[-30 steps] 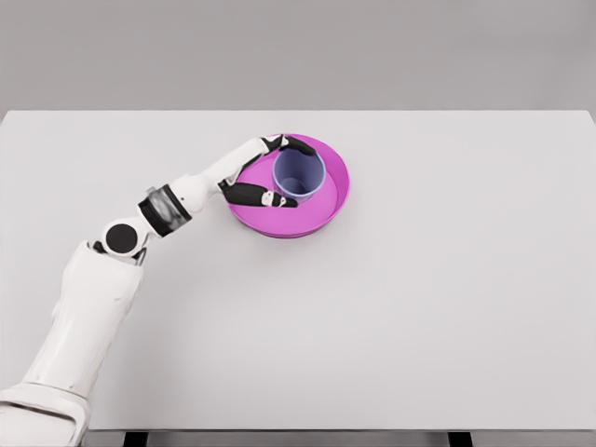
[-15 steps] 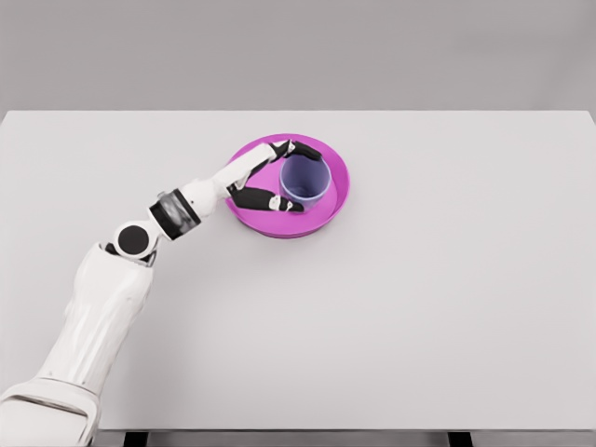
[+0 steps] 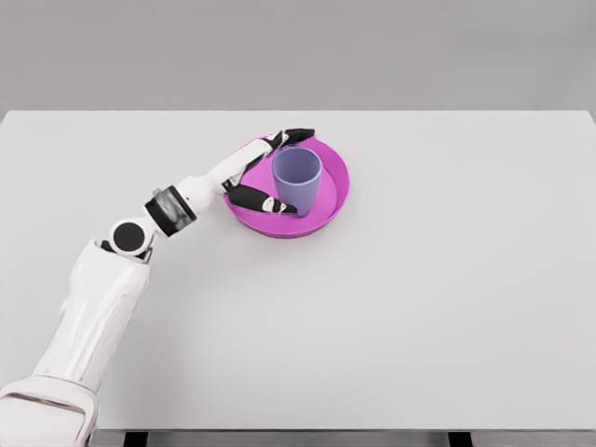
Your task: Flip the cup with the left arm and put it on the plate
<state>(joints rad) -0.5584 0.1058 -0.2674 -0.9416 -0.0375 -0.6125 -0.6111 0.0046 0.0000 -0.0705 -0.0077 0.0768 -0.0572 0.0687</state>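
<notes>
One cup (image 3: 297,180) upright on plate (image 3: 333,199)

A wide white table (image 3: 419,307) is seen from above against a grey wall. One round pink plate (image 3: 331,200) is set directly on it, left of centre towards the far edge; its raised rim appears shallow.

Cup (image 3: 297,180): lavender-blue, smooth-walled, upright with open mouth up, standing inside the plate, near its centre. Plate (image 3: 331,203): round, magenta, raised rim, lying flat.
</notes>
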